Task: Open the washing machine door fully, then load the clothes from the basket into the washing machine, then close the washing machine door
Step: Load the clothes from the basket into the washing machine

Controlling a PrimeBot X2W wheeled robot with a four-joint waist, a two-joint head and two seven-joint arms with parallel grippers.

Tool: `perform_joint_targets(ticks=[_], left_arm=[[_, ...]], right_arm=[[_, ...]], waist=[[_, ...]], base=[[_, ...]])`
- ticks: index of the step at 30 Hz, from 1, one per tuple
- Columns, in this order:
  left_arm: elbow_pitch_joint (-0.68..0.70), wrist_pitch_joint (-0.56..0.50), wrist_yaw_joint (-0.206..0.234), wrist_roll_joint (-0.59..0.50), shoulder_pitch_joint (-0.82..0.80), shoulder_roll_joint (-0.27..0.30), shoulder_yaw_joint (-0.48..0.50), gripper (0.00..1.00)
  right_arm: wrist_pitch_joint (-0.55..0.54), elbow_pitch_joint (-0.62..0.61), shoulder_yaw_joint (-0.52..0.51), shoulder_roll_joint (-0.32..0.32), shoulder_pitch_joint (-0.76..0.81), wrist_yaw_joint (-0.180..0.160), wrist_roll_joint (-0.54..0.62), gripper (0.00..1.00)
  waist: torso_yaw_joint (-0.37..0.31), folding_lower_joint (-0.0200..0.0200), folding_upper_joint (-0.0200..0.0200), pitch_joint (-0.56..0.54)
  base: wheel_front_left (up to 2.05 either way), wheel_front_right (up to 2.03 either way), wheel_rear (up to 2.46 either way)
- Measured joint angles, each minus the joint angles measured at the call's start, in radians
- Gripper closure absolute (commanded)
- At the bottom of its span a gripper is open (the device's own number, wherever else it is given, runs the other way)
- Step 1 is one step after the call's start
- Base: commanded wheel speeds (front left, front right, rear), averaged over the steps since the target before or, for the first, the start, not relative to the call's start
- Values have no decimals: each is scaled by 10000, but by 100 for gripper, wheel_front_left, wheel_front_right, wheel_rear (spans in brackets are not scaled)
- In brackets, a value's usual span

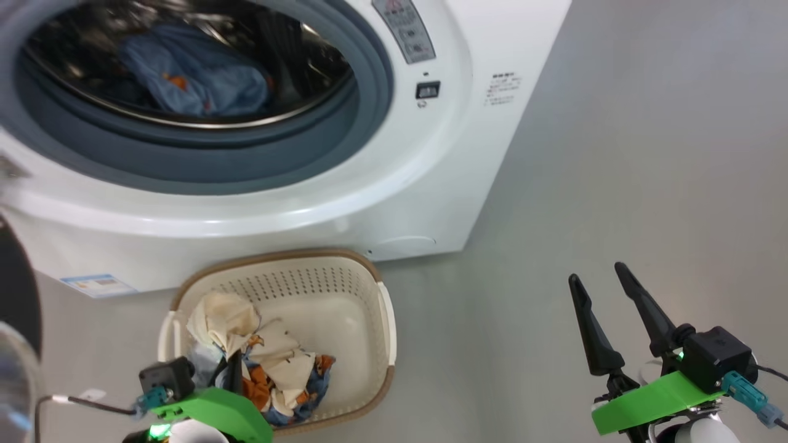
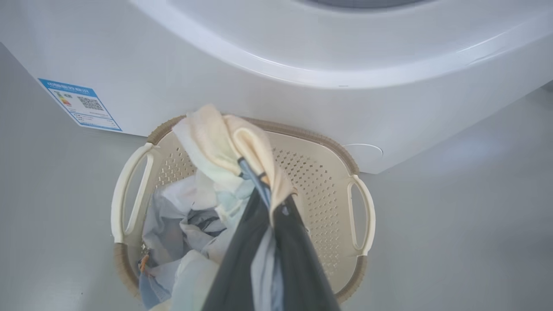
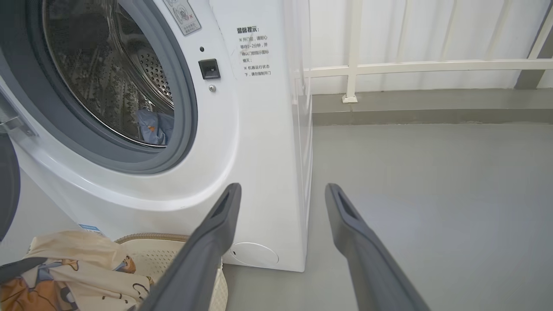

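Your grey floor (image 1: 646,154) carries the washing machine (image 1: 480,154), with the basket (image 1: 332,301) just in front.

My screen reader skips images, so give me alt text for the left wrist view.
The left gripper, shut on cream and pale blue clothes, grips them over the cream basket, where more lie. Behind stands the white washing machine with a blue label sticker.
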State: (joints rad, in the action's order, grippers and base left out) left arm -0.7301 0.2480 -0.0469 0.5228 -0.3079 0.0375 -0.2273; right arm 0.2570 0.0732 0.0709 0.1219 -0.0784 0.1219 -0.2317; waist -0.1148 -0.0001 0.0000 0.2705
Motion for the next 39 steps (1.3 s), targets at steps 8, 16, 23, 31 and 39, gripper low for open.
perform_joint_targets(ticks=[8,16,23,31,39], left_arm=[[1739,0,431,-316,1023,6,56,100],[3601,0,694,-779,2322,13,328,100],[4717,0,792,-888,3150,35,430,100],[5756,0,1045,-1168,3985,44,470,100],[6523,0,1133,-1310,4329,54,558,100]], right_arm=[[0,65,-13,35,292,0,0,0],[0,144,-134,58,831,0,0,0],[0,176,-148,67,1177,0,0,0],[-2,217,-209,42,1441,0,0,0],[0,278,-531,35,1483,0,203,0]], waist=[[318,0,0,-744],[495,0,0,-1552],[610,0,0,-2101],[674,0,0,-2716],[702,1,0,-2998]], base=[[0,0,0],[0,0,0],[0,0,0],[0,0,0],[0,0,0]])
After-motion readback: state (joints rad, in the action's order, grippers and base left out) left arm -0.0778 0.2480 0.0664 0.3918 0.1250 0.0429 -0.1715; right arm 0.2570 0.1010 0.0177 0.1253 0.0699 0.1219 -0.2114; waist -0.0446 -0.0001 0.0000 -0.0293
